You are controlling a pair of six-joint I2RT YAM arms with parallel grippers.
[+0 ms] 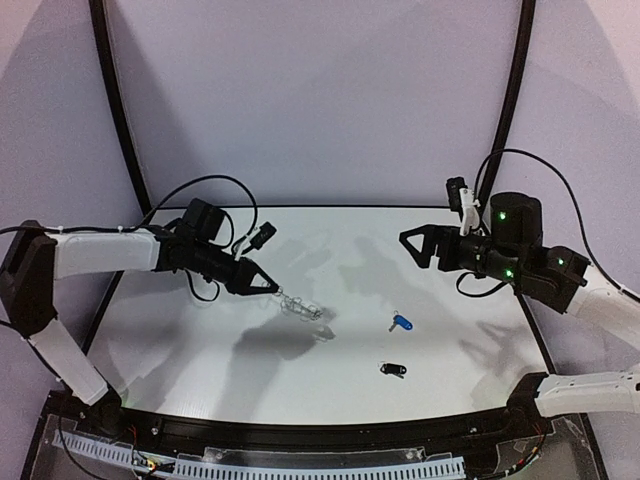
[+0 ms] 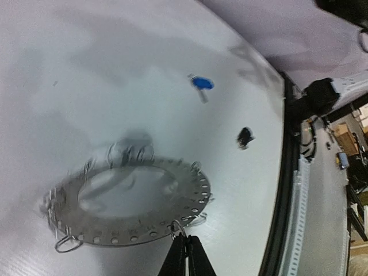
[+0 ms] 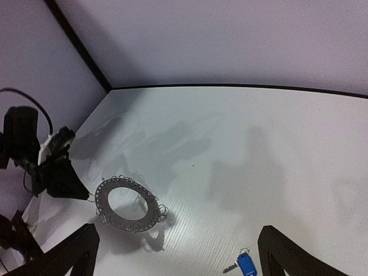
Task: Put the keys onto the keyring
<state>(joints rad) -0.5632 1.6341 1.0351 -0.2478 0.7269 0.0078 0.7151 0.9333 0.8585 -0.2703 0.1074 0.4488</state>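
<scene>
**Keyring lifted, both keys loose on table**

The left wrist view resolves the grip: left claw (image 2: 185, 248) clenched on a wire loop (image 2: 178, 229) at the keyring (image 2: 138, 231) rim. Right claw (image 3: 178, 228) spread wide, empty. Blue key (image 1: 401, 322) and black key (image 1: 392, 369) lie on the table (image 1: 480, 330), apart from the keyring.

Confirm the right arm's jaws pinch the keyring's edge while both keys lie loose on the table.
No: the left arm's jaws pinch the keyring, as the top external view shows. The blue key and black key lie loose on the table.
</scene>
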